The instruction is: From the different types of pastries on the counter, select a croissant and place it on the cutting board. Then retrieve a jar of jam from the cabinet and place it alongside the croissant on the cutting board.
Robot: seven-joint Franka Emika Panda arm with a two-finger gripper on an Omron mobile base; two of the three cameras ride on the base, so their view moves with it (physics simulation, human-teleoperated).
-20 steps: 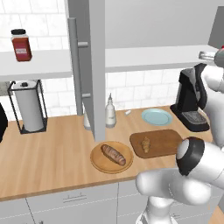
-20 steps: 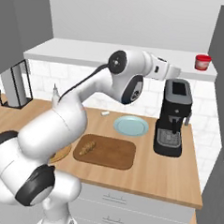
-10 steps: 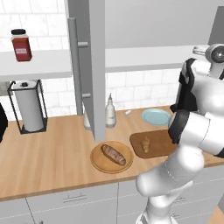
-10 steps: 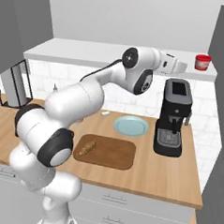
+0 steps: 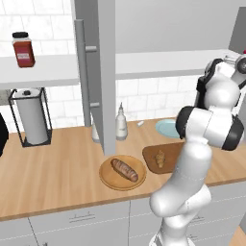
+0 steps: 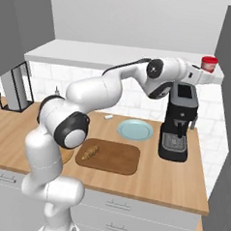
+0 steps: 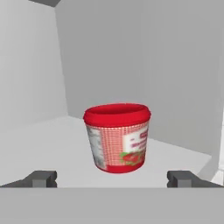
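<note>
Red-topped, squat jar of jam [image 7: 117,137] stands on the white cabinet shelf [image 7: 39,148], your wide-open gripper [image 7: 113,178] just short of it; likely light, rigid, slick, so clamp its checked sides mid-height

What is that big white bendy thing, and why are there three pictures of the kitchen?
It is a robot arm with a two-finger gripper for picking things up. Two pictures come from cameras behind the arm, one on each side. The third comes from a camera on its hand, looking forward.

On the wooden counter lies a dark cutting board with a little croissant on it. Beside it a long loaf rests on a round plate. There is also a blue plate and a coffee machine.

The hand holds nothing. Its fingers are wide open, pointing at a red-topped jar of jam on the cabinet shelf.
</note>
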